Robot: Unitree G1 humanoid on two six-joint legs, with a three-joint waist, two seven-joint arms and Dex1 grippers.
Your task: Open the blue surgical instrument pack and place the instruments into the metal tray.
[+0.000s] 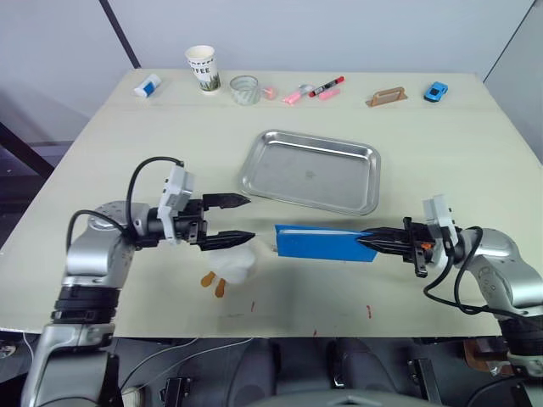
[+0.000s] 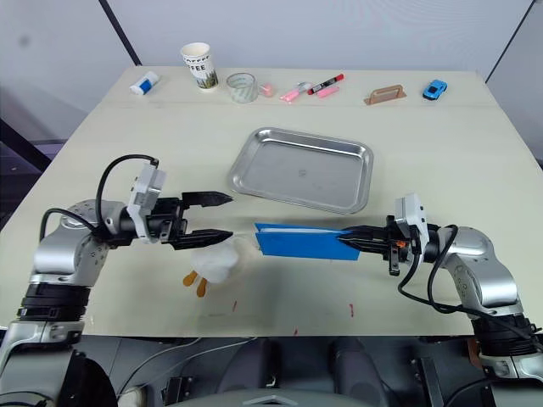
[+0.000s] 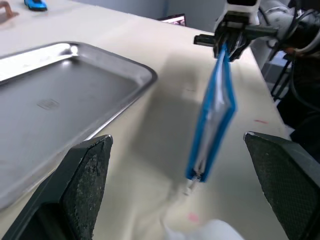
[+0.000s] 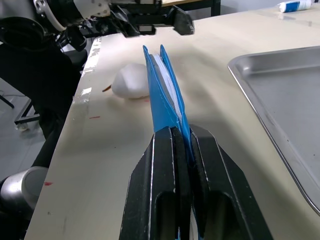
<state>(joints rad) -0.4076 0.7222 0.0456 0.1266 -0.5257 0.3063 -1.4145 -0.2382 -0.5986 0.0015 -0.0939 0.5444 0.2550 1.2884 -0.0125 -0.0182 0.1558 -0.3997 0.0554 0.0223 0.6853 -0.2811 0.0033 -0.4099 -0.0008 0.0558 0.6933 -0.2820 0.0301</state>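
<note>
The blue surgical instrument pack (image 1: 322,243) is held above the table, long edge down, just in front of the metal tray (image 1: 314,174), which holds nothing. My right gripper (image 1: 370,243) is shut on the pack's right end, and the wrist view shows the pale lining between its two blue layers (image 4: 167,100). My left gripper (image 1: 249,219) is open a short way left of the pack's free end, apart from it. The pack (image 3: 212,120) hangs between that gripper's spread fingers in the left wrist view. The instruments are hidden.
A white soft lump with orange bits (image 1: 233,267) lies under my left gripper. Along the far edge stand a white tube (image 1: 147,86), paper cup (image 1: 203,68), clear roll (image 1: 244,89), red-capped marker (image 1: 327,86), wooden block (image 1: 386,97) and blue toy car (image 1: 436,91).
</note>
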